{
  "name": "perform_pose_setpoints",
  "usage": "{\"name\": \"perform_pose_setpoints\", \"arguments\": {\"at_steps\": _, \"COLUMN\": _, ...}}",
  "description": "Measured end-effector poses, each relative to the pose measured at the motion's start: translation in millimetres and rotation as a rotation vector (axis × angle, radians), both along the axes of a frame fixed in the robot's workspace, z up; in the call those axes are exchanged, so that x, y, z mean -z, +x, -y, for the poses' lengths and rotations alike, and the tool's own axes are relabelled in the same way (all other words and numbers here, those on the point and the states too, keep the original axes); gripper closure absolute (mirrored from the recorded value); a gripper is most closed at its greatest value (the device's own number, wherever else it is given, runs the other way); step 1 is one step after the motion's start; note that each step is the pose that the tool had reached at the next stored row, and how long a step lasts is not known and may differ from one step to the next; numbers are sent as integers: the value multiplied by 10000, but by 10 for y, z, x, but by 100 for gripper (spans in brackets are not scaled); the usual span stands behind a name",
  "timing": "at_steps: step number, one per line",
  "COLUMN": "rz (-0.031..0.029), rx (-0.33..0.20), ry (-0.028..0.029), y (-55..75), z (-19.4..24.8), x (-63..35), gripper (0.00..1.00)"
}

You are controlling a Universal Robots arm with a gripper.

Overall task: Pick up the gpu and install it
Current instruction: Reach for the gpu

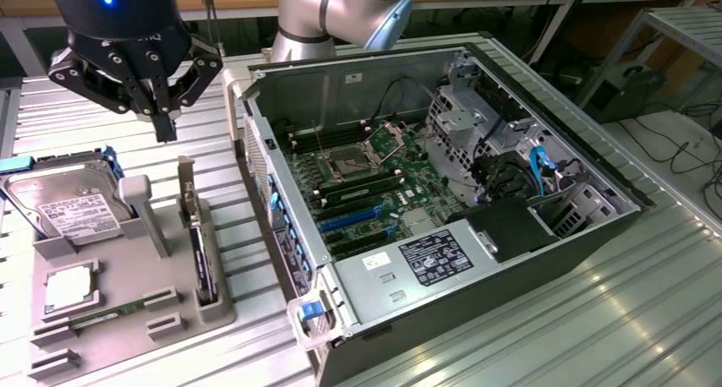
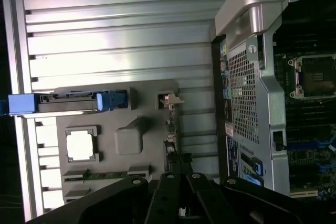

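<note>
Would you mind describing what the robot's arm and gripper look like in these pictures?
The arm is silver-grey metal with rounded tubular joints and a pale blue-grey cap. The gripper is black: a cylindrical body with a small blue light, then jointed linkage bars with silver pivot pins narrowing to slim fingers.

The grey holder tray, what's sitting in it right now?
In the tray: a hard drive, a square chip, a memory stick, and the gpu standing on edge in a slot. The slot covers the gpu's lower edge.
</note>
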State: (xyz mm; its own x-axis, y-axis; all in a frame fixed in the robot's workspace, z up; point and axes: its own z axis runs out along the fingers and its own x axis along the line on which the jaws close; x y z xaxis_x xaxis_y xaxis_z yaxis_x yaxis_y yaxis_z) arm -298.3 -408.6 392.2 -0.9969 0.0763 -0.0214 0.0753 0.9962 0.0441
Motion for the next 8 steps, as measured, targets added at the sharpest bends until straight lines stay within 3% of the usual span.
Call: {"name": "perform_pose_setpoints", "arguments": {"at_steps": 8, "rz": 0, "rx": -1, "ry": 0, "y": -54, "z": 12, "x": 1, "gripper": 89}}
